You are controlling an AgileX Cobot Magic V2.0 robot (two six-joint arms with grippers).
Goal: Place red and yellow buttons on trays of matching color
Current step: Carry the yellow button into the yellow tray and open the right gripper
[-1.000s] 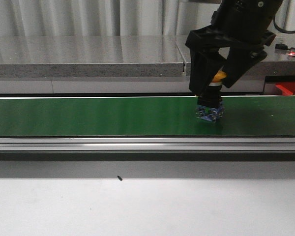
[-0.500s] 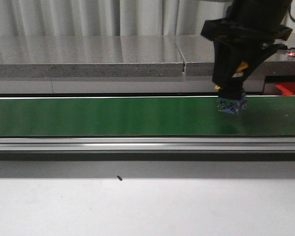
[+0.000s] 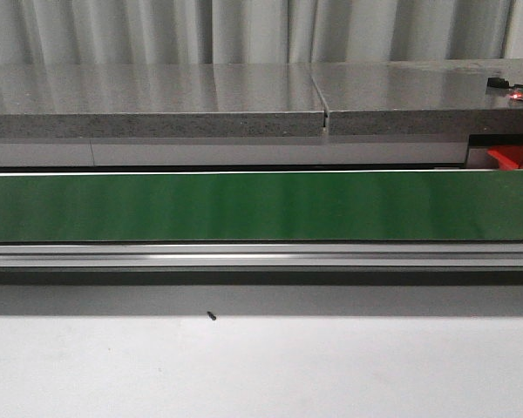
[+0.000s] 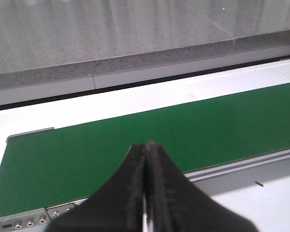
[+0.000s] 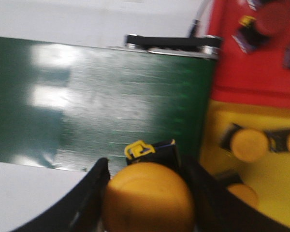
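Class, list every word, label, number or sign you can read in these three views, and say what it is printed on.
None: no readable text shows in any view.
The yellow button in the right gripper shows no lettering; that view is blurred.
The buttons in the red tray and yellow tray are too blurred to tell.

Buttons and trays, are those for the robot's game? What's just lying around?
For the job: yellow button in the right end effector, yellow tray, red tray, green belt.
Just lying about: small black speck, grey counter.
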